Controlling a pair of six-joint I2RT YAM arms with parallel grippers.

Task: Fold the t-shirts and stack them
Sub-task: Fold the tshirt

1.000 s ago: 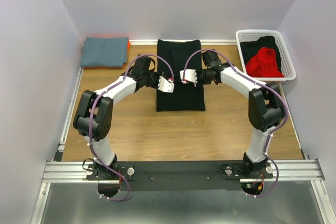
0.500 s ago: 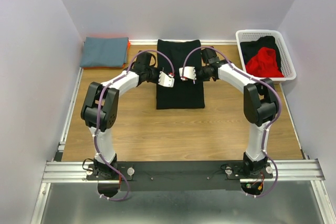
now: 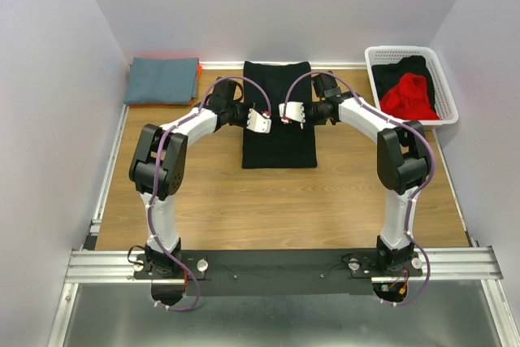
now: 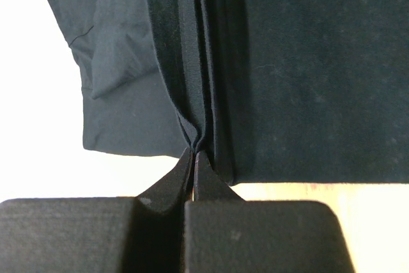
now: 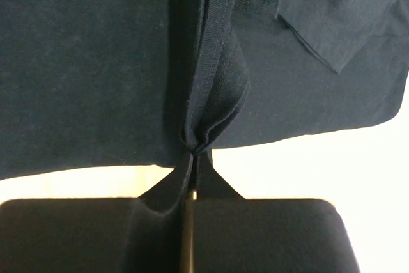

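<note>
A black t-shirt point(image 3: 279, 136) lies as a long folded strip at the middle back of the table. My left gripper point(image 3: 261, 120) is shut on its bunched edge near the left side; the pinch shows in the left wrist view point(image 4: 193, 151), with the black cloth point(image 4: 307, 68) spreading beyond. My right gripper point(image 3: 291, 114) is shut on the bunched edge near the right side, as the right wrist view point(image 5: 193, 153) shows, on the black cloth point(image 5: 83, 62). Both grippers are close together over the shirt's upper half. A folded grey-blue t-shirt point(image 3: 162, 80) lies at the back left.
A white basket point(image 3: 439, 79) at the back right holds a red t-shirt point(image 3: 409, 97) and a black garment point(image 3: 398, 67). An orange edge shows under the grey-blue shirt. Bare wood table point(image 3: 276, 209) lies in front of the black shirt.
Both grippers have moved away from the arm bases toward the back of the table, carrying the shirt's pinched edge. The black strip's near end has drawn slightly back.
</note>
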